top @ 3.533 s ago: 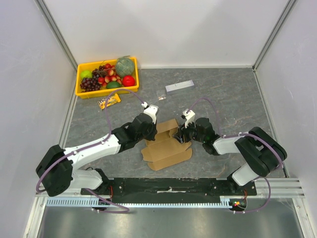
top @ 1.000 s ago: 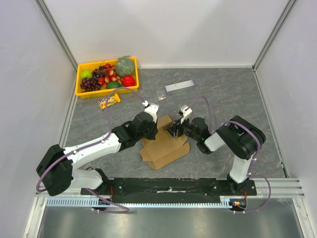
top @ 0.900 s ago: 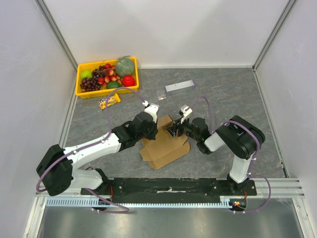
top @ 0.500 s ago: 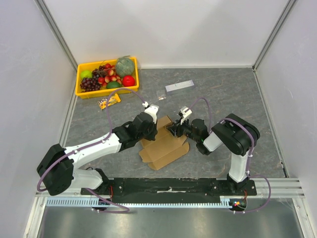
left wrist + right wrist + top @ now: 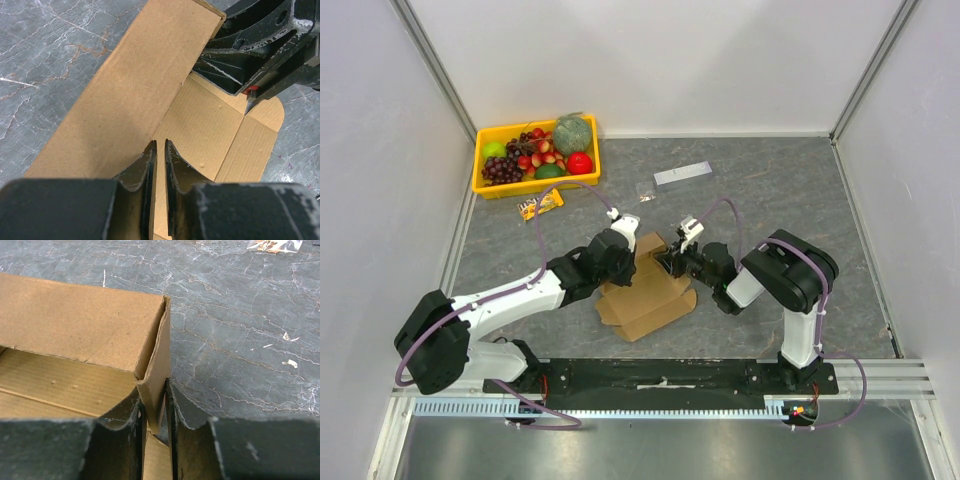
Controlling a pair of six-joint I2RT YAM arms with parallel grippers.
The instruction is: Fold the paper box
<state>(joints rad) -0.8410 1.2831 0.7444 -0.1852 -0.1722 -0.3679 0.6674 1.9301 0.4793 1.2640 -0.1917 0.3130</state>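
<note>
The paper box point(image 5: 646, 298) is brown cardboard, partly folded, lying between my two arms on the grey table. My left gripper point(image 5: 631, 262) is at its far left side. In the left wrist view the left gripper point(image 5: 158, 148) is shut on the edge of a raised wall of the box point(image 5: 145, 85), with the box floor point(image 5: 205, 125) to the right. My right gripper point(image 5: 669, 265) is at the box's far right corner. In the right wrist view the right gripper point(image 5: 154, 405) is shut on a folded corner flap of the box point(image 5: 75, 325).
A yellow tray point(image 5: 481, 178) of plastic fruit stands at the far left. A grey-white flat strip point(image 5: 682, 173), a small clear packet point(image 5: 646, 190) and an orange snack packet point(image 5: 541, 204) lie behind the box. White walls enclose the table.
The box has slid a little to the left with both grippers on it. The right arm's elbow has swung in towards the left. The far wall stands more upright.
</note>
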